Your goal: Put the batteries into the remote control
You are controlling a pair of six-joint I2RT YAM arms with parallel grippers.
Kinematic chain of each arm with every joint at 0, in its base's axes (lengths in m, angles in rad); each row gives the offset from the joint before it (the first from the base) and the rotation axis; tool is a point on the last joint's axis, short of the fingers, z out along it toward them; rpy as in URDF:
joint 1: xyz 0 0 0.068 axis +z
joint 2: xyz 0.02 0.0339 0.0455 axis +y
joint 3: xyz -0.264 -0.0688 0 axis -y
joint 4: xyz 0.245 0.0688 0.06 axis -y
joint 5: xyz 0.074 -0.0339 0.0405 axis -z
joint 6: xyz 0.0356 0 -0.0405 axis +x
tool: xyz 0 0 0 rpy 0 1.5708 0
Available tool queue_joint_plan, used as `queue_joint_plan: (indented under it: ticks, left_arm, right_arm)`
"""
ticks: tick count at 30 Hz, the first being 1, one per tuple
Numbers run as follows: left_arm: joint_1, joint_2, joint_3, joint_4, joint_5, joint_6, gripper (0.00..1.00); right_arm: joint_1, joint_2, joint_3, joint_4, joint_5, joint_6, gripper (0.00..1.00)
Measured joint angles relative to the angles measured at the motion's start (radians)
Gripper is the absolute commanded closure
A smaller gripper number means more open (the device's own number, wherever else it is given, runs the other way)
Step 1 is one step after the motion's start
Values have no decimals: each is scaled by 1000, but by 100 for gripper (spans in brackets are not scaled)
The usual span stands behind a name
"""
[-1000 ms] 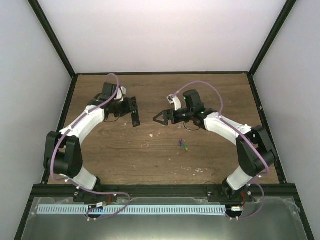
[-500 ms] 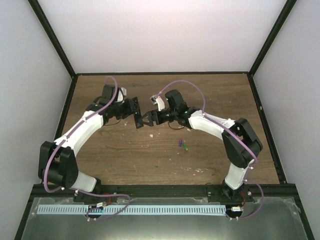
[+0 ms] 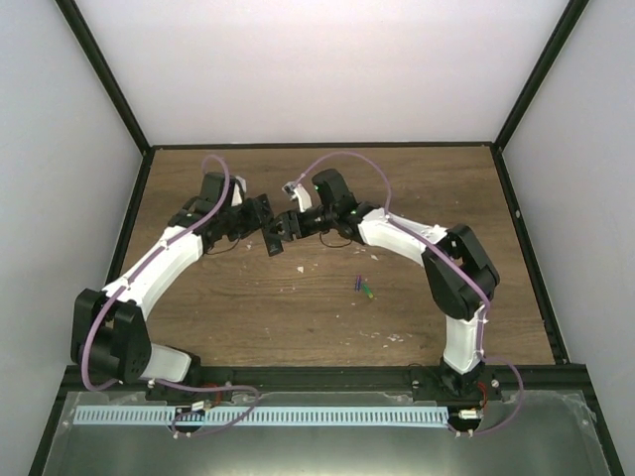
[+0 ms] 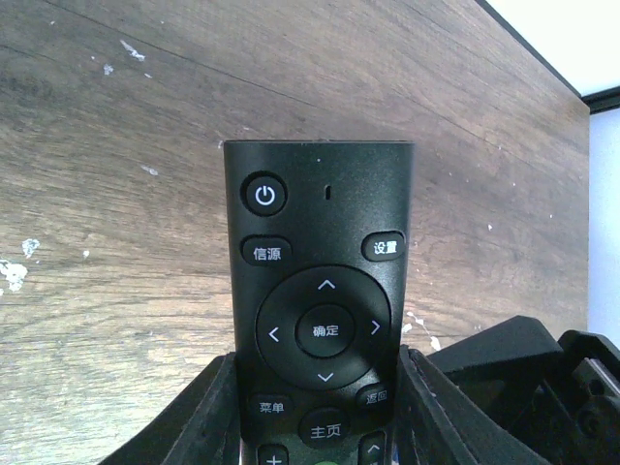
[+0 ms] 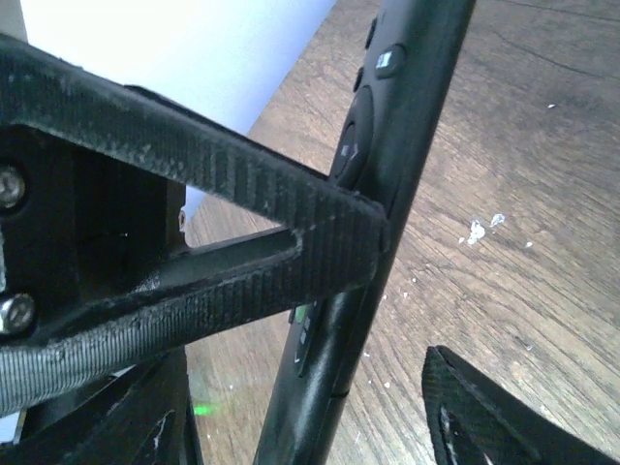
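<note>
1. The left claw (image 4: 320, 421) is clamped across the width of the remote control (image 4: 320, 242). The buttons face the wrist camera and the power-button end sticks out, off the desk (image 3: 327, 317), toward the middle of its far edge.
2. The right claw (image 5: 405, 295) is spread wide astride the other end. Neither finger (image 5: 291, 242) touches the remote yet.
3. The batteries (image 3: 364, 287) lie on the desk toward the near edge, so the right arm is the nearer one to fetch them.
</note>
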Motion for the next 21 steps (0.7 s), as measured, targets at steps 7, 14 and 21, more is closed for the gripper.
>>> queue_joint_plan:
  ticks: [7,14,21]
  left_arm:
    - [-3,-5,-3,10,-28,-16,96]
    - [-3,-16,-16,33,-52,-19,97]
    - [-9,-30,-35,53,-64,-23,97]
  right_arm:
    - [1,13,25,-40,-38,1,54]
    - [1,17,29,-51,-65,5,61]
    - [1,38,40,-56,-87,12,68]
